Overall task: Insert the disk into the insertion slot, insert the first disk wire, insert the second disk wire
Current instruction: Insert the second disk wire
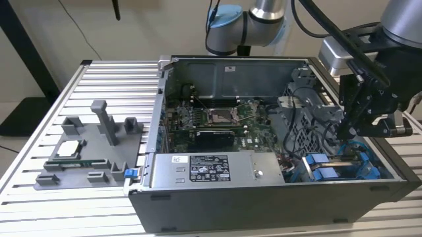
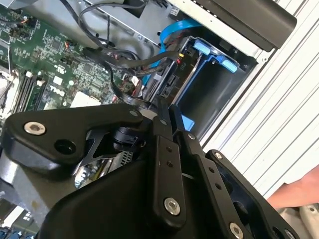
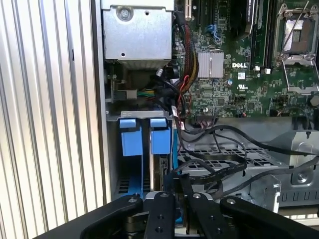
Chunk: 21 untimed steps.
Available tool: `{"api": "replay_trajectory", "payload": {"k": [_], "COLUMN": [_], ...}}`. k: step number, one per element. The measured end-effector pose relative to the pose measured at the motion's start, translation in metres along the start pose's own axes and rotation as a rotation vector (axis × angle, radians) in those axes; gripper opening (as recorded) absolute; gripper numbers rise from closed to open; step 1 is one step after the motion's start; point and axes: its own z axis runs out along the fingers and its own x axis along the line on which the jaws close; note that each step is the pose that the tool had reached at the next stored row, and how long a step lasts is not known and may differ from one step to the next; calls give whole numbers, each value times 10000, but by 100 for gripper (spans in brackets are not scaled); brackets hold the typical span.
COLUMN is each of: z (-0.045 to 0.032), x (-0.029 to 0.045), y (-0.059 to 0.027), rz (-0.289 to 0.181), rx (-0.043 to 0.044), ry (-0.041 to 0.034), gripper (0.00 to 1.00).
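While the ribbed aluminium worktop (image 1: 39,207) carries everything, the largest thing on it is the open dark grey computer case (image 1: 264,207), lying on its side with its green motherboard (image 1: 218,118) exposed. Along the case's near wall sits a silver power-supply box with a black-and-white label (image 1: 211,170). On the exterior view's left, apart from the case, rests a grey plastic fixture with upright posts (image 1: 92,148).

At the exterior view's right the black arm-mounted gripper (image 1: 348,132) reaches down into the case corner above the grey sheet-metal drive cage with blue plastic tabs, the insertion slot (image 1: 339,168). In the first wrist view two blue tabs stand side by side at the slot (image 3: 144,137), and the thin edge of the silver disk in its blue carrier frame (image 3: 155,172) runs between them, seated in the bay. In the second wrist view the fingers (image 2: 164,112) are drawn close together, their tips at a black cable connector (image 2: 158,89) beside the blue bay; I cannot tell whether they actually grip it. Black wires (image 3: 219,169) loop across the cage just beside the gripper. A person's hand (image 2: 299,191) shows at the edge of the second wrist view.
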Motion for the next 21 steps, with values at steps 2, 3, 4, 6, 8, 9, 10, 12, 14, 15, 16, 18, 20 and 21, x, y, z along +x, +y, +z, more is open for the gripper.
{"api": "replay_trajectory", "payload": {"k": [2, 3, 4, 6, 8, 9, 10, 12, 14, 15, 16, 18, 20, 21], "z": [0, -1, 0, -1, 0, -1, 0, 1, 12, 22, 36, 70, 103, 116], "x": [0, 0, 0, 0, 0, 0, 0, 0, 2, 3, 4, 8, 11, 13], "y": [0, 0, 0, 0, 0, 0, 0, 0, 2, 3, 4, 8, 11, 13], "rz": [0, 0, 0, 0, 1, 1, 1, 1, 1, 1, 1, 1, 1, 2], "rx": [0, 0, 0, 0, 0, 0, 0, 0, 0, 0, 0, 0, 1, 1], "ry": [-1, -1, -2, -3, -5, -5, -6, -6, -7, -8, -7, -7, -7, -6], "gripper": [0, 0, 0, 0, 0, 0, 0, 0, 0, 0, 0, 0, 0, 0]}}
